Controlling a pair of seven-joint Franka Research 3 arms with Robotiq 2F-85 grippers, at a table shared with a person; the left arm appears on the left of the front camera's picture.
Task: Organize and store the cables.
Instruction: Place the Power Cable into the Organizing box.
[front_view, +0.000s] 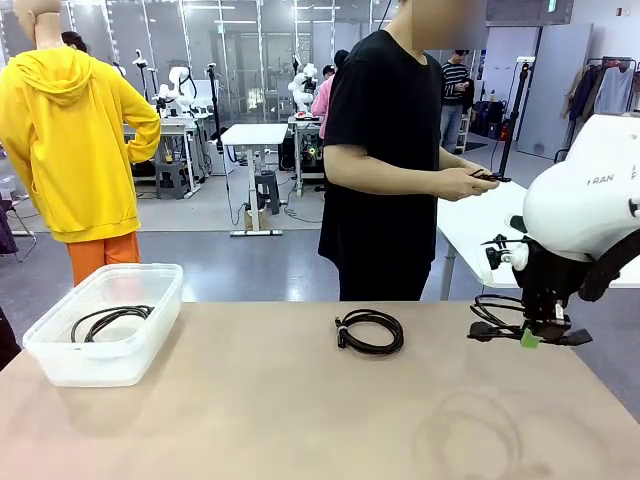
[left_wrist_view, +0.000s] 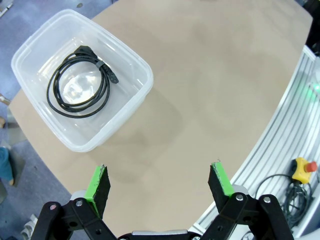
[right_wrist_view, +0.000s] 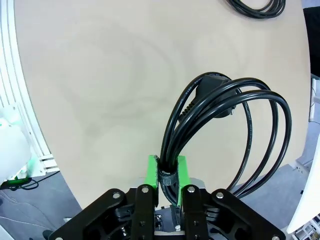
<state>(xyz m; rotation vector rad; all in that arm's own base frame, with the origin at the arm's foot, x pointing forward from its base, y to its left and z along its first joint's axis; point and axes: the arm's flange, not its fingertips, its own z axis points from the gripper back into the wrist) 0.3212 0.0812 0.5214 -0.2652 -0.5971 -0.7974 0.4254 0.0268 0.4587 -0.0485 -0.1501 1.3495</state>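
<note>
We see the tabletop (front_view: 300, 420) with the bin (front_view: 100, 365) at its left edge, and one cable coil (front_view: 110, 320) lying inside the bin. A second cable coil (front_view: 370, 331) lies on the tabletop near the middle, toward the far edge. At the right, the right claw (front_view: 535, 338) hangs well above the tabletop, a third cable coil (front_view: 480, 331) pinched between its fingers. The left claw (left_wrist_view: 159, 172), spread wide, hovers over the tabletop, the bin ahead of its fingers. The person (front_view: 385, 150) stands beyond the far edge.
</note>
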